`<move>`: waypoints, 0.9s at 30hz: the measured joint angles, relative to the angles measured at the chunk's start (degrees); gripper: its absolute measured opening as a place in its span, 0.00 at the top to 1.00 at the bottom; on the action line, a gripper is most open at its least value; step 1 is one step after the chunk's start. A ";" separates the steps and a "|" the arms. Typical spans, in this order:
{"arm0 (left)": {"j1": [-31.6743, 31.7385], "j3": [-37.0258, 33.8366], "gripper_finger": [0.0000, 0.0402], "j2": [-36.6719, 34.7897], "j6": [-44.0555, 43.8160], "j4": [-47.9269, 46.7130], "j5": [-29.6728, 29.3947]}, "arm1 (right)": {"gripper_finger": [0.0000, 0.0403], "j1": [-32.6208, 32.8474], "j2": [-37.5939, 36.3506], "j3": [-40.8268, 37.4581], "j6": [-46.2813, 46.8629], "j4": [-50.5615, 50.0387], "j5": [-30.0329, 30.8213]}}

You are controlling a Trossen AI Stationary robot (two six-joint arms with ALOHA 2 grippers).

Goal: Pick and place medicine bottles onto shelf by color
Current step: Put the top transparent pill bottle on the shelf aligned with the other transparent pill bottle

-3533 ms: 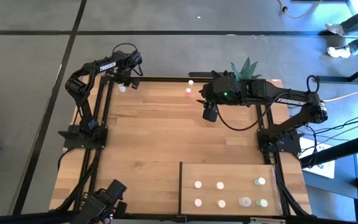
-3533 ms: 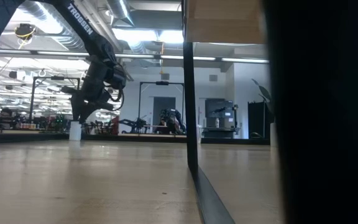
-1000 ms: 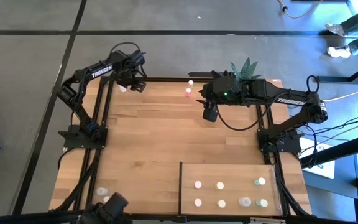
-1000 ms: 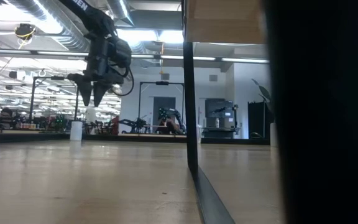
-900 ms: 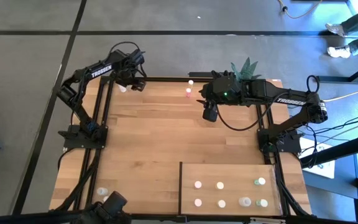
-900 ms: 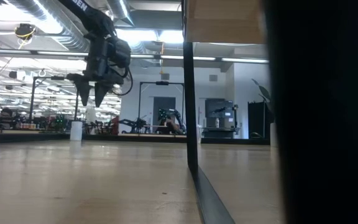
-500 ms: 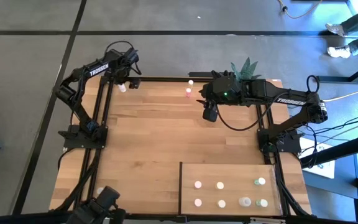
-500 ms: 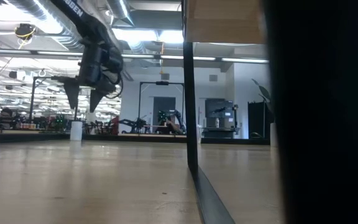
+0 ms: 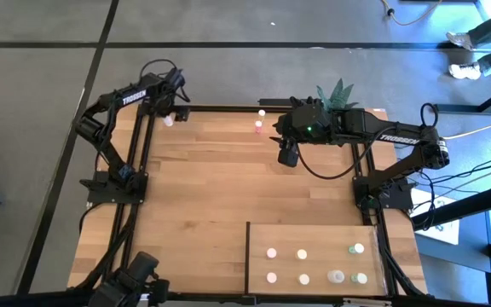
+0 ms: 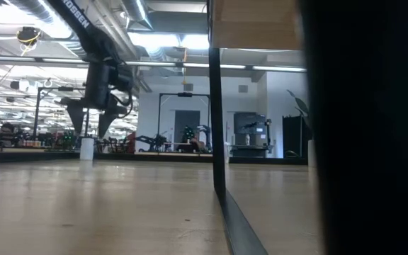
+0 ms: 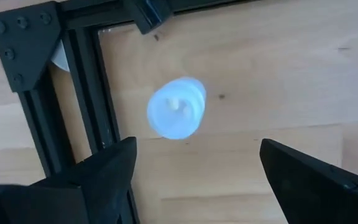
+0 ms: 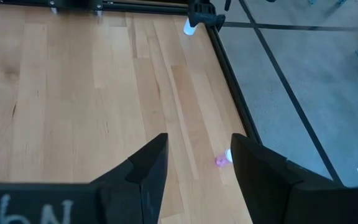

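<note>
Spanning the near right of the tabletop (image 9: 203, 196), the shelf (image 9: 314, 239) already carries several bottles. The left gripper (image 9: 174, 104) hangs spread wide and empty over a whitish medicine bottle (image 11: 176, 116) at the far left corner, hard against the dark table frame (image 11: 82, 93). That bottle looks light, rigid and tippy, best pinched across its round body; the right gripper (image 9: 287, 156) waits mid-table, part-open and empty, near a pink bottle (image 12: 221, 161).

you can read "trossen" in white capitals on the left arm (image 9: 128, 96) in the high view, and the same word on the right arm (image 9: 396, 138). in the low view, only the end of that word shows on the left arm's upper link (image 10: 76, 17), cut off by the frame edge. in the right wrist view, part of a white marking sits on the dark body (image 12: 33, 210); you can't make it out.
</note>
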 joint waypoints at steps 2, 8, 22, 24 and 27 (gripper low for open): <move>0.05 -1.14 0.17 0.00 0.00 1.97 0.12 | 0.56 -0.01 0.00 0.00 -0.01 -0.01 0.00; 0.00 -2.69 0.17 0.02 0.35 5.24 0.01 | 0.56 0.00 0.00 0.00 -0.03 -0.02 0.00; 0.05 -2.69 0.17 0.02 1.46 6.75 -1.78 | 0.56 0.00 0.00 0.00 0.09 0.00 0.00; 0.05 -2.69 0.17 0.02 1.49 6.75 -1.82 | 0.56 0.01 0.00 0.00 0.01 0.00 0.00; 0.05 -2.69 0.17 0.02 1.47 6.76 -2.14 | 0.56 0.01 0.01 0.00 0.04 -0.02 0.00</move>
